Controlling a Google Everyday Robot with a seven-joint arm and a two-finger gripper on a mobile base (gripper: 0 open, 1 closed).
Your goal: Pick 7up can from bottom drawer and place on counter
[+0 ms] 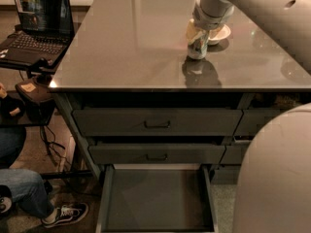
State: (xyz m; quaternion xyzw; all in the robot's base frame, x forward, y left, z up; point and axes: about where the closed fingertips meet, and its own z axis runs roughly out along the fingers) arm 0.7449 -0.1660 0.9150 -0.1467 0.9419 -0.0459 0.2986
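Observation:
The 7up can (197,48) stands upright on the counter (131,47), right of its middle, its green and white side showing below my gripper. My gripper (196,34) comes down on the can from above and is opening around its upper part. The white arm reaches in from the upper right. The bottom drawer (156,200) is pulled open below the counter and its floor is bare.
A white bowl (219,33) sits on the counter just behind and right of the can. An open laptop (36,25) stands on a black stand at left. A seated person's leg and shoe (63,213) are at lower left. My white base (274,178) fills the lower right.

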